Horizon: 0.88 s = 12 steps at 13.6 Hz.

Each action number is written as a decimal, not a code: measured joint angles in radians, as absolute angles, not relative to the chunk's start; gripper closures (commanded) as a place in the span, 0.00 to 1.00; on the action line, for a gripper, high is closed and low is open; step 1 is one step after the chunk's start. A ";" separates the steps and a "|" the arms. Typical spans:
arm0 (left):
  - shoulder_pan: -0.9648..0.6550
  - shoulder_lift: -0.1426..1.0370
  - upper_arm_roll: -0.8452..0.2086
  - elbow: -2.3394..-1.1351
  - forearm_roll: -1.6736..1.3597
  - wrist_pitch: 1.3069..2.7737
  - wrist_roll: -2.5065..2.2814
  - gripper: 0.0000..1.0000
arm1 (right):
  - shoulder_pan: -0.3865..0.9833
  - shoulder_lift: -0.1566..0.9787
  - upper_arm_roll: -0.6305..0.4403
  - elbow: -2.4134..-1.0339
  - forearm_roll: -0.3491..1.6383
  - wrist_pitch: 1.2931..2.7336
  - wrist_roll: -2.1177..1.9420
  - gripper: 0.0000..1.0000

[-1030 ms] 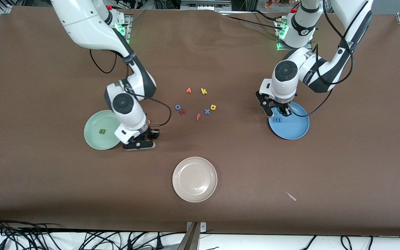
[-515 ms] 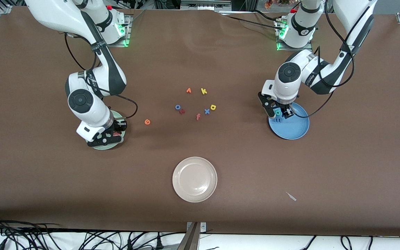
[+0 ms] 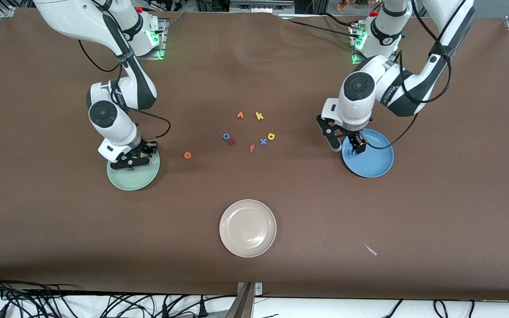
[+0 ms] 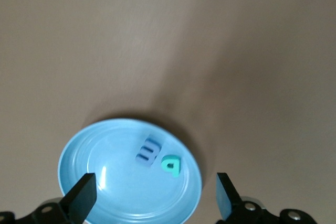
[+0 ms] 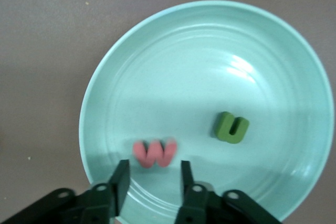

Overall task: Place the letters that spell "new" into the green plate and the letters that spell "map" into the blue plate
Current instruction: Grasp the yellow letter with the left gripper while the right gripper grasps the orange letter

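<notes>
The green plate [image 5: 210, 61] [image 3: 136, 179] holds a dark green n [image 5: 231, 127] and a salmon-red w [image 5: 155, 153]. My right gripper [image 5: 152, 182] [image 3: 131, 162] hangs open just over the w, with nothing between its fingers. The blue plate [image 4: 100, 182] [image 3: 373, 162] holds a blue m [image 4: 148, 150] and a teal p [image 4: 171, 166]. Over it, my left gripper [image 4: 153, 203] [image 3: 353, 147] is wide open and empty. An orange e [image 3: 187, 155] lies on the table beside the green plate. A yellow a [image 3: 271, 136] lies among the loose letters at mid-table.
Other letters at mid-table: an orange wedge [image 3: 240, 115], a yellow k [image 3: 259, 116], a blue o [image 3: 226, 136], a dark red letter [image 3: 232, 141], a salmon f [image 3: 252, 148], a blue x [image 3: 263, 141]. A beige plate [image 3: 248, 228] sits nearer the front camera.
My right gripper carried the w from the table to the green plate and let it go. My left gripper opened and dropped the teal p into the blue plate.
</notes>
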<state>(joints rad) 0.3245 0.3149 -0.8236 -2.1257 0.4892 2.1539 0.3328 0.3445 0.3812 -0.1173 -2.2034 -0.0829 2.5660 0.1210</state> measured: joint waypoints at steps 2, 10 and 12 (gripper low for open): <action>0.303 0.316 -0.835 -2.115 0.489 2.155 0.333 0.00 | 0.345 0.372 -0.118 -2.203 -0.083 2.566 0.121 0.25; 0.011 0.551 -0.814 -1.885 0.484 2.155 0.261 0.09 | 0.368 0.356 0.029 -2.166 -0.082 2.565 0.463 0.25; -0.108 0.600 -0.741 -1.859 0.514 2.159 0.239 0.12 | 0.384 0.365 0.040 -2.166 -0.082 2.565 0.525 0.25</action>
